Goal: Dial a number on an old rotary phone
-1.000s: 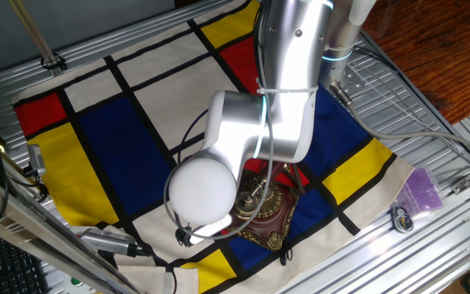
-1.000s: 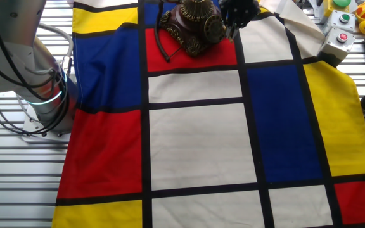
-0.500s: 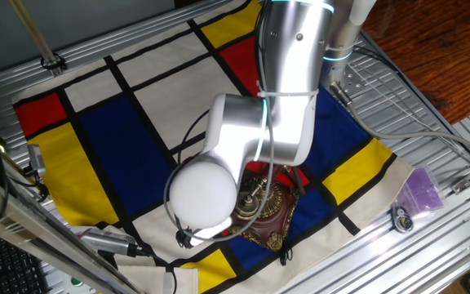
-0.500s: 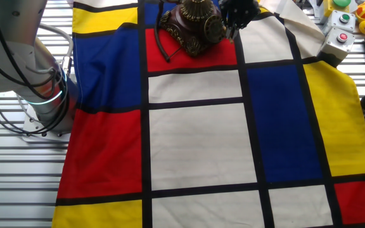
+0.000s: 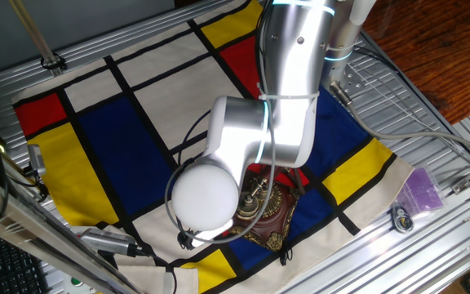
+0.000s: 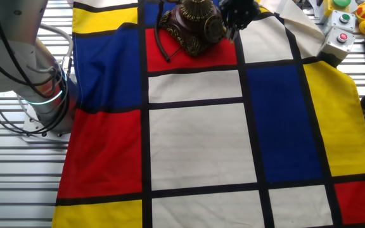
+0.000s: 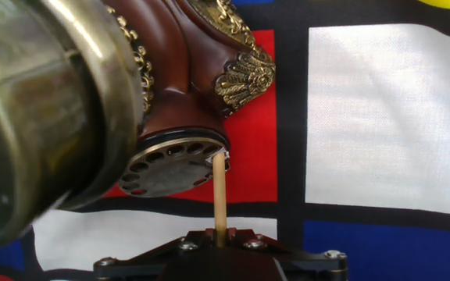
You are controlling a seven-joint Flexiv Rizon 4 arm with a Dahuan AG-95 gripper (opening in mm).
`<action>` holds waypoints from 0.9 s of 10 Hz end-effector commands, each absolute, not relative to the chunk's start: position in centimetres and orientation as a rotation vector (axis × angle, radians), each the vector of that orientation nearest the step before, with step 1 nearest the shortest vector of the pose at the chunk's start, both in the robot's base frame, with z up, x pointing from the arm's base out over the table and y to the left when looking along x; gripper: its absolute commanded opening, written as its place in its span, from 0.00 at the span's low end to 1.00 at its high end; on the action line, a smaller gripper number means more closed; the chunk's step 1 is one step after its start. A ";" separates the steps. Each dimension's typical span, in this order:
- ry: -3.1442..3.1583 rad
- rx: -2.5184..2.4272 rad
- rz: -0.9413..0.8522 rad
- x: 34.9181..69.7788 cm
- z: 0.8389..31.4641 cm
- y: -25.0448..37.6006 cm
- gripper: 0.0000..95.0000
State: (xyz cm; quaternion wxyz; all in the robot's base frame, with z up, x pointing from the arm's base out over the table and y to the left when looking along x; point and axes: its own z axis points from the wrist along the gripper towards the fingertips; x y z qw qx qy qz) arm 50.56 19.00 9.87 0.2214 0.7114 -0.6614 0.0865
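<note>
- The old rotary phone [image 6: 192, 25] — dark reddish wooden base, brass filigree trim — stands at the far edge of the colour-block tablecloth [image 6: 195, 133], straddling a red panel.
- The black two-finger gripper [image 7: 221, 251] is closed on a thin pale wooden stick [image 7: 219, 195], seemingly a stand-in for a finger.
- Stick tip sits at a hole on the edge of the round brass dial [image 7: 172, 165] — placed, in my judgement, to drag it round.
- Brass handset [image 7: 45, 101] lies blurred, close to the lens.

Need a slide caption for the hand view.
Thin rod from the end effector tips into the rotary phone's brass dial.
</note>
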 end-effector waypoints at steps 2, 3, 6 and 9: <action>-1.820 1.969 0.246 50.6 9.7 18.9 0.00; -1.820 1.969 0.249 50.7 9.6 18.8 0.00; -1.812 1.967 0.254 50.7 9.5 18.7 0.00; -1.812 1.968 0.255 50.7 9.5 18.7 0.00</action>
